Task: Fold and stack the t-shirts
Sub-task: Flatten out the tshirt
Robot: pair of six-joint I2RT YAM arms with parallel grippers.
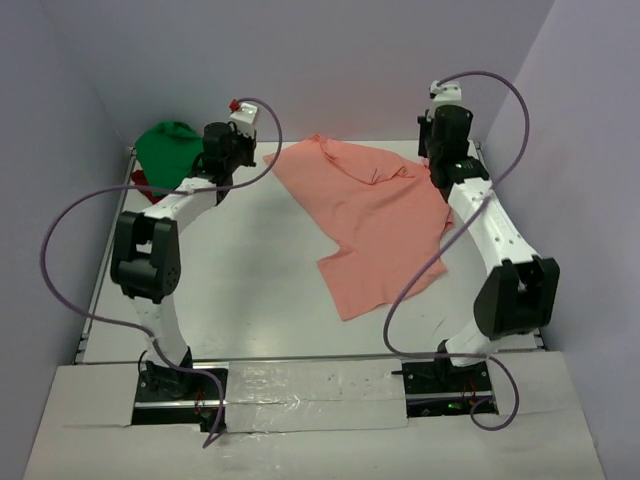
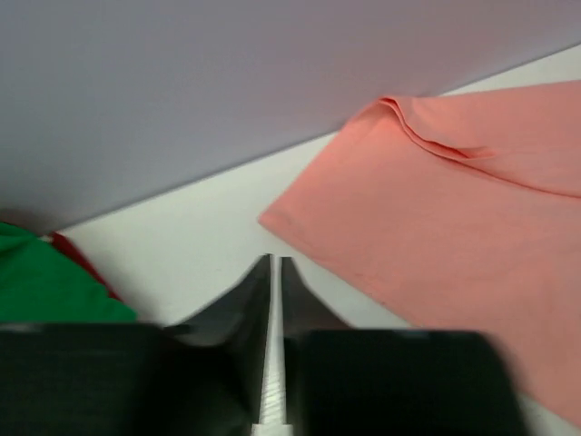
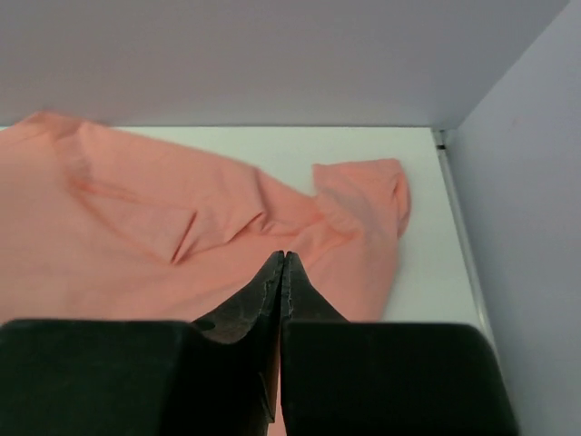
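"Standing that close, could you see what the left gripper (image 2: 275, 265) was doing?"

"Its two dark fingers (image 2: 243, 304) were drawn almost together, with only a thin slit between them and nothing caught in it. It hung over the bare white table (image 1: 240, 275)."

"And the shirts?"

"The salmon-pink cloth t-shirt (image 1: 375, 215) lay ahead of that gripper and off to its right. It was spread out loosely, with one hem corner just beyond the fingertips and not touching them. The bright green cloth t-shirt (image 1: 168, 148) sat bunched to the gripper's left. A sliver of the dark red t-shirt (image 1: 140, 181) showed at its edge."

"What about the right gripper (image 3: 282, 261)?"

"Clenched, the fingertips pressed tip to tip. It was poised above the pink shirt, and the cloth ran below it, ahead of it and away to its left. A raised crease lay ahead on the left. One short sleeve (image 3: 363, 195) lay just ahead and slightly to the right."

"Was it holding the cloth?"

"I saw no cloth pinched between the tips. I could not tell whether they touched the shirt beneath them."

"And past the sleeve?"

"A strip of bare table to the gripper's right, then the pale lilac wall (image 3: 531, 182) close by."
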